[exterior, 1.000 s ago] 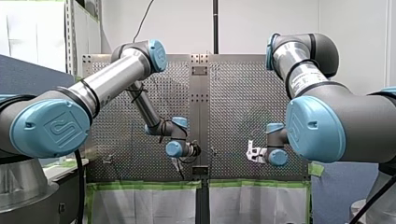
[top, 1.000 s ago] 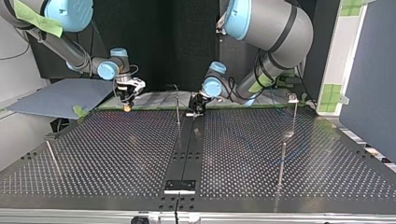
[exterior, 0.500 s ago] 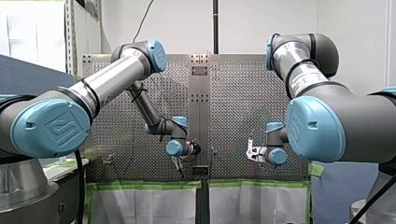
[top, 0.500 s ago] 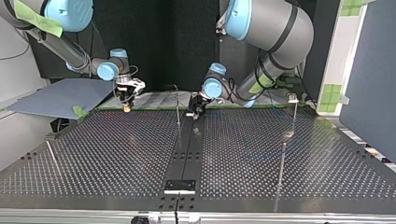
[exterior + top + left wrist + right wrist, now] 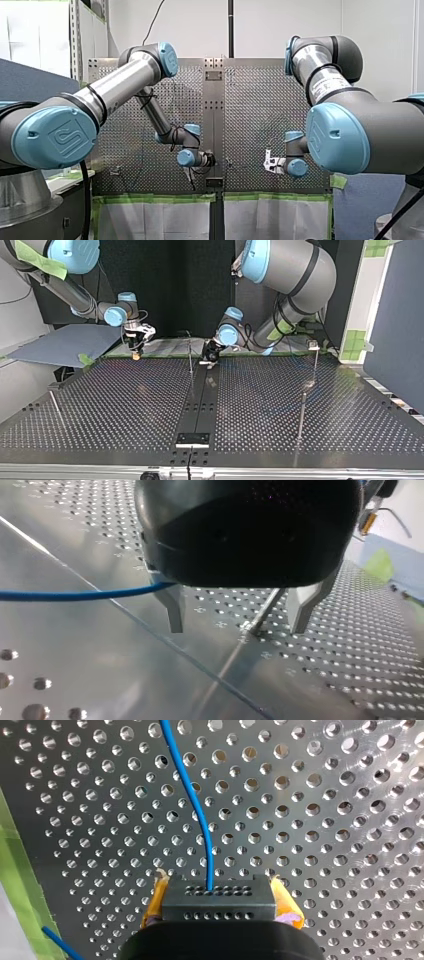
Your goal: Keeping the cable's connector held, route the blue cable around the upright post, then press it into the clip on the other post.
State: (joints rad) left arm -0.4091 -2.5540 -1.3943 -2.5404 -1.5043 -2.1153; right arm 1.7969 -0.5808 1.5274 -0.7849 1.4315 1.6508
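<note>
– So, what changes?
– Little: my left gripper (image 5: 210,356) barely shifts in the top view, jaws apart, blue cable (image 5: 75,595) beside one. My right gripper (image 5: 218,886) stays clamped on the connector (image 5: 218,902). Routing looks barely begun.

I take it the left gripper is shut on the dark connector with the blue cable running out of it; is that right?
Not quite: the right gripper, with yellow pads, is shut on the dark connector with the blue cable running out of it, as the right wrist view shows. The left gripper stands open.
</note>
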